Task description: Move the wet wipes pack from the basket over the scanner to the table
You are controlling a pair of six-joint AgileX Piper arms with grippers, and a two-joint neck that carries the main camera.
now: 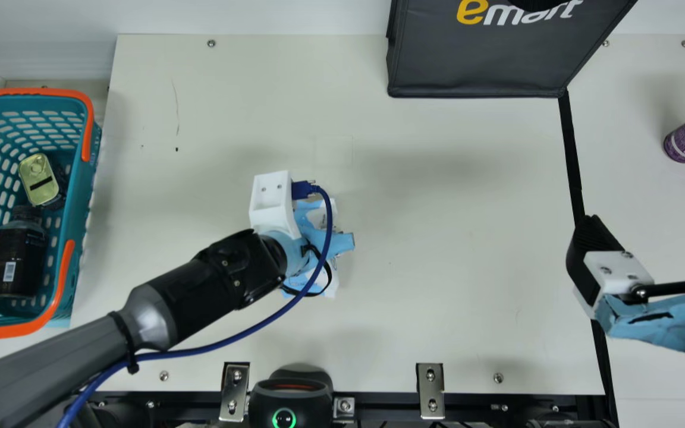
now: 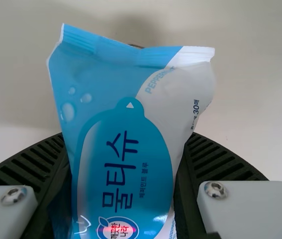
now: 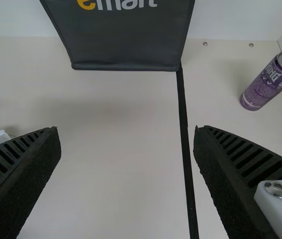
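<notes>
My left gripper grasps the wet wipes pack, whose long axis runs out past my fingertips; I cannot tell if it touches the bench; the scanner lies towards the near edge, so any scanning pass, I judge, goes that way; my spread right gripper is well apart.
</notes>
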